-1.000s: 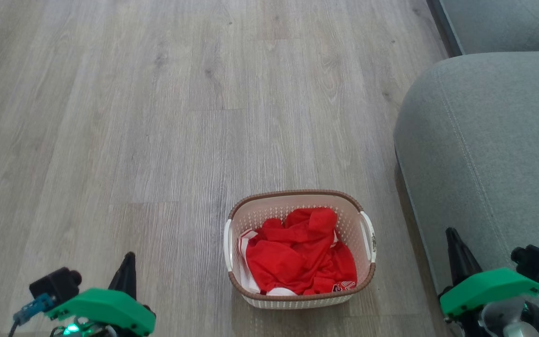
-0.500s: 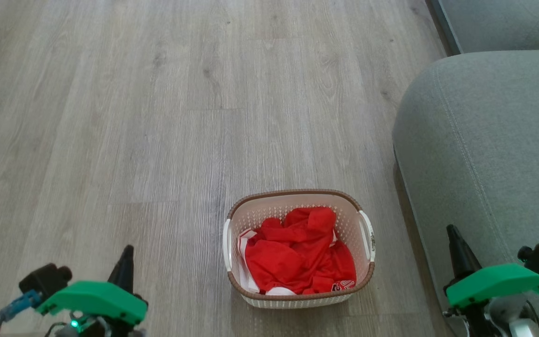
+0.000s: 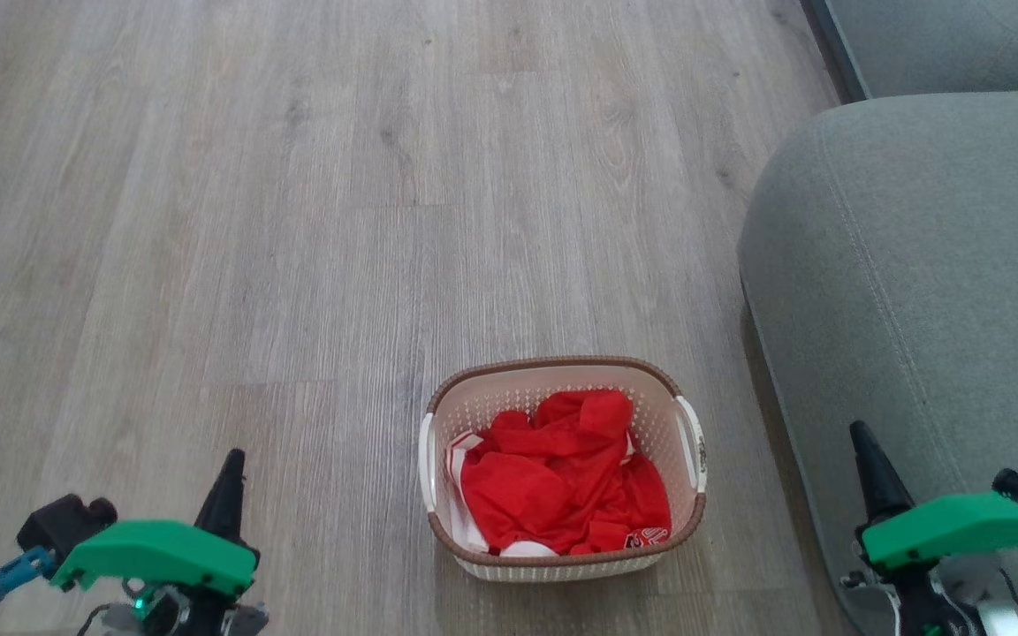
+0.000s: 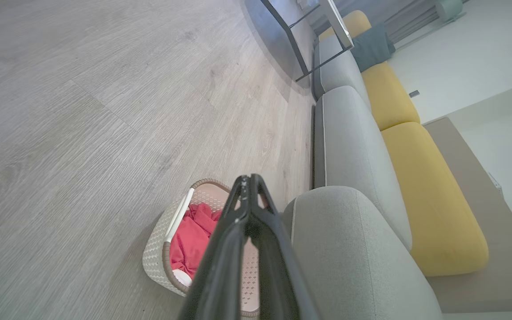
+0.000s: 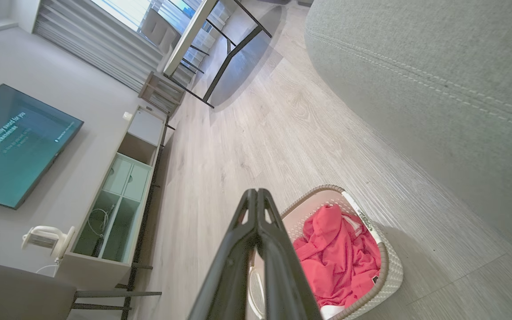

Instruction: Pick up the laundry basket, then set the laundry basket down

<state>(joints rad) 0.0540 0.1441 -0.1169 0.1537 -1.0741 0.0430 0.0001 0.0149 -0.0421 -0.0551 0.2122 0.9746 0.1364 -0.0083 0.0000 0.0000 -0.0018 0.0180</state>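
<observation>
The laundry basket (image 3: 509, 408), cream-white and perforated with a brown rim and white side handles, stands on the wood floor at lower centre, holding crumpled red clothing (image 3: 562, 473). My left gripper (image 3: 231, 468) is at the lower left, well left of the basket, its fingers shut and empty. At the lower right my right gripper (image 3: 861, 439) is over the sofa edge, to the right of the basket, also shut on nothing. The left wrist view has the basket (image 4: 160, 249) behind the shut left gripper (image 4: 248, 178). The basket (image 5: 387, 262) lies beside the shut right gripper (image 5: 256, 192).
A grey sofa (image 3: 915, 265) fills the right side, close to the basket's right handle; yellow cushions (image 4: 429, 191) top it. A black-legged table (image 5: 220, 49), a low TV cabinet (image 5: 122, 200) and a screen (image 5: 11, 146) stand farther off. Bare floor (image 3: 297, 221) spreads ahead and left.
Both grippers have drifted slightly outward and higher in the head view. The basket has stayed on the floor; the whole picture shifted a little.
</observation>
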